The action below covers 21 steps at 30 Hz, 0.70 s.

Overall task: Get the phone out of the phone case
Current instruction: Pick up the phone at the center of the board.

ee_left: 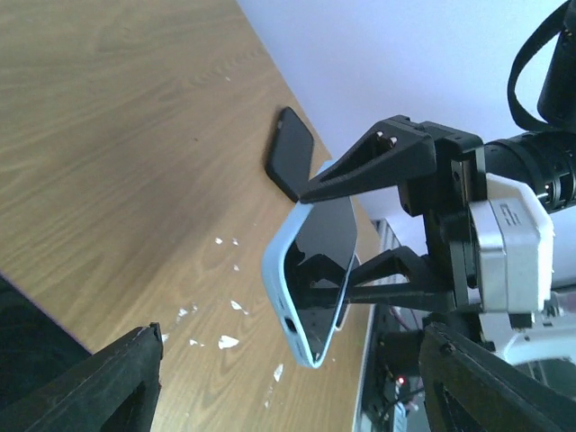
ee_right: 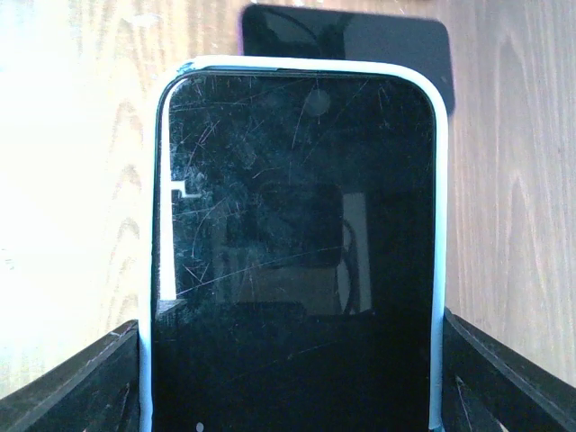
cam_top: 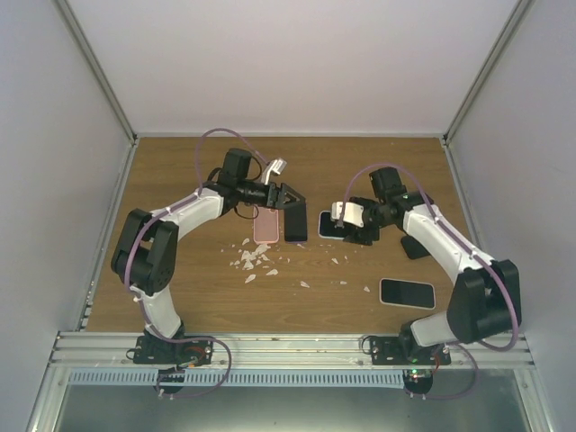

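The phone [ee_right: 297, 225], not yet removed from its case [ee_left: 279, 279], is clamped by the right tool [ee_right: 290, 360]; the left tool [ee_left: 288, 360] is parted.

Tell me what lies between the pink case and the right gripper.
A black phone lies flat between the pink case and the right gripper, as the top view shows.

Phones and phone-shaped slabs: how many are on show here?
5. Pink slab and black slab mid-table; cased phone in the right fingers; dark slab partly behind the right arm; light-rimmed phone front right. Others may be hidden.
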{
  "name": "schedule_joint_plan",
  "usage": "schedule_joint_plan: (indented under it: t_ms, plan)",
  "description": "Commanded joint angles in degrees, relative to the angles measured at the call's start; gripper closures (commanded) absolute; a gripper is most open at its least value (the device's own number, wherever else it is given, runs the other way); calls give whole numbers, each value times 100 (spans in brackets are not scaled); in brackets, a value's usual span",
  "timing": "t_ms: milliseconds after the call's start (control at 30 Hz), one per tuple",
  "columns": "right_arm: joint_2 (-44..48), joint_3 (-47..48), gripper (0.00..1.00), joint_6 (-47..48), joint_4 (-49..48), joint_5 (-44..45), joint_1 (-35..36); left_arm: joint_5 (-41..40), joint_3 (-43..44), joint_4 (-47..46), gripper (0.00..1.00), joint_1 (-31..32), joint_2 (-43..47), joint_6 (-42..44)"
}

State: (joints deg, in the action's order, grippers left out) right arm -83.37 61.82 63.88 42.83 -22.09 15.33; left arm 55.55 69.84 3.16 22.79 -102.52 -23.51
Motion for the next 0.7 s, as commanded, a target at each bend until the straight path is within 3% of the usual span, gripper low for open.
schedule_joint_plan:
  t_ms: [0,267,667]
  plan:
    - [530,-239,43,438,-38,143,396,925,-45,-216,21,22,-110,538]
    - [1006,-610,44,765,-99,662,1067,1209,-84,302,22,193,-181,1091]
    - [1426,-696,45,1102,-17,1018,1626,888,244,1077,25,821,-500,1789]
